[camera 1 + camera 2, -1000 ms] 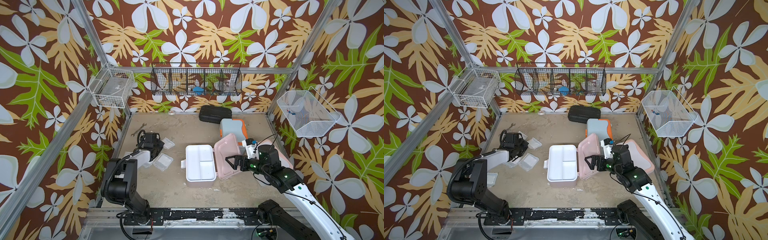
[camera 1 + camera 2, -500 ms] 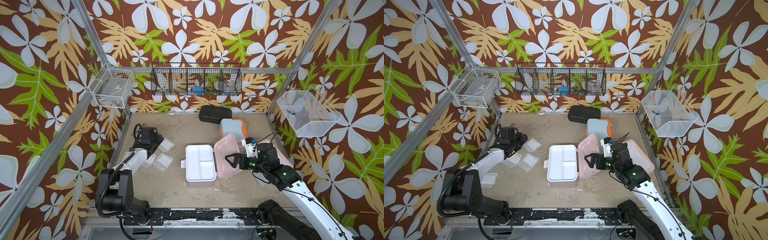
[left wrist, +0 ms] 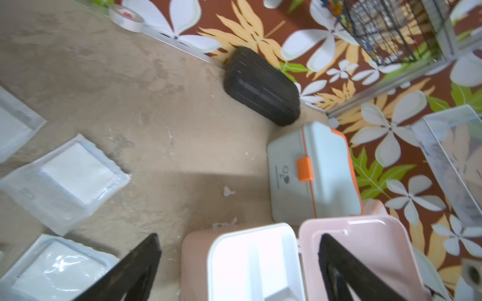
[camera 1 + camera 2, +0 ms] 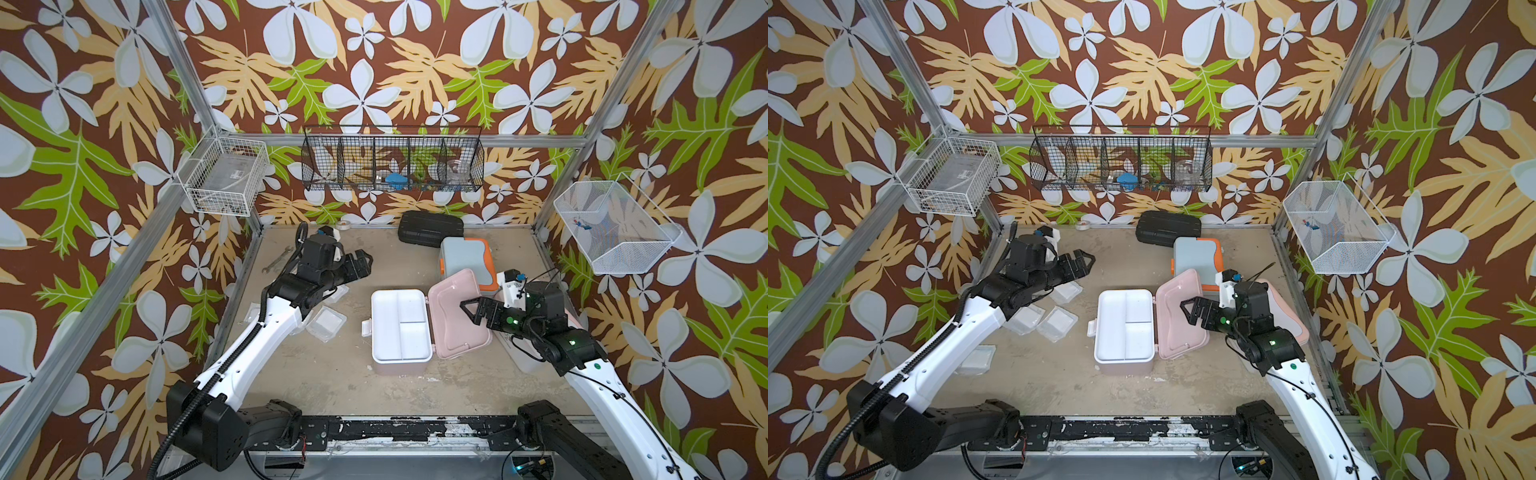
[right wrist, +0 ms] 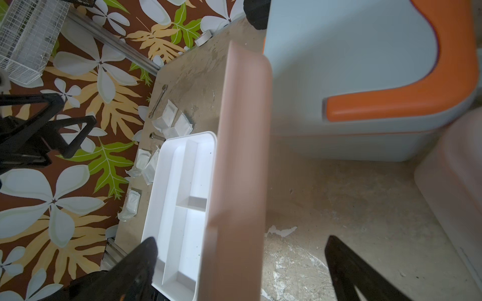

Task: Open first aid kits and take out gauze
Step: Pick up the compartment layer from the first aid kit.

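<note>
Left fingers (image 4: 358,264) wide apart, empty, near gauze (image 4: 326,326); right fingers (image 4: 473,311) spread, seemingly straddling pink kit's lid (image 4: 449,332).

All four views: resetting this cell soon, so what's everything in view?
Dusty pink plastic first aid kit: one, open, table centre.
Light blue plastic kit with orange trim: one, closed, behind pink lid.
White plastic kit with peach trim: one, right side, beneath right arm.
Flat black ribbed case: one, table back.
White gauze pads in clear packets: at least five, table left.
Silver wrenches: two, table left.
White tape roll: one, back edge.
Black wire basket: one, hung at back.
White wire baskets: two, hung either side.
Left end effector: open, near gauze.
Right end effector: open, astride pink lid's edge.
</note>
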